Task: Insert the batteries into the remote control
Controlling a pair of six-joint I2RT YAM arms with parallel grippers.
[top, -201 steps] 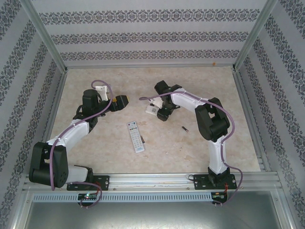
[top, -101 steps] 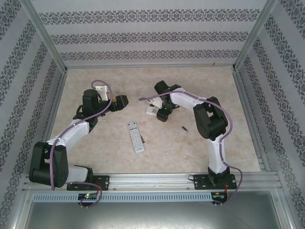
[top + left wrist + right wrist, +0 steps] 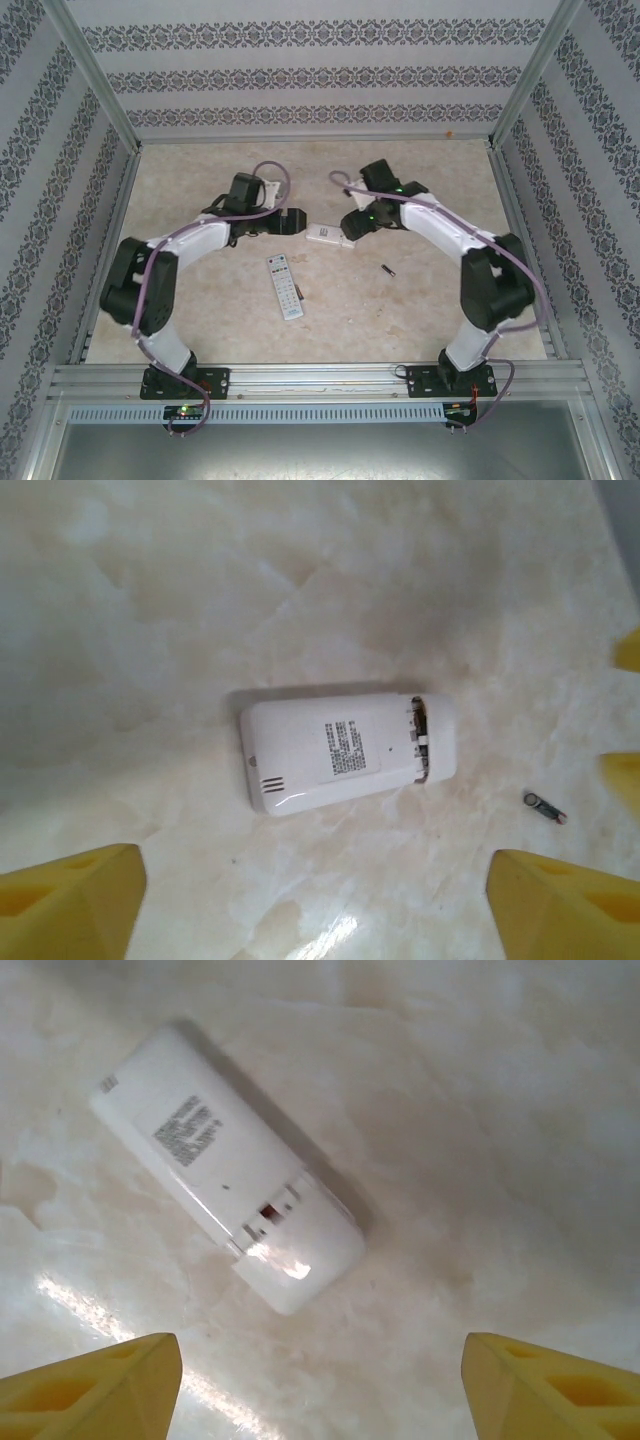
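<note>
Flanking the face-down white remote (image 3: 345, 750), left end effector (image 3: 315, 905) and right end effector (image 3: 320, 1385) are hovering spread; nearby battery (image 3: 545, 807) is likely awaiting pickup.

Smooth, glossy white plastic is shown on the remote (image 3: 340, 750); the marble-patterned tabletop (image 3: 150, 600) is polished, the lower-corner yellow fingertips (image 3: 60, 900) matt.

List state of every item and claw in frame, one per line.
left claw: open, empty
right claw: open, empty
white remote: back up, battery cover slid partly open
long remote: buttons up, untouched
battery: lying loose, not loaded
</note>
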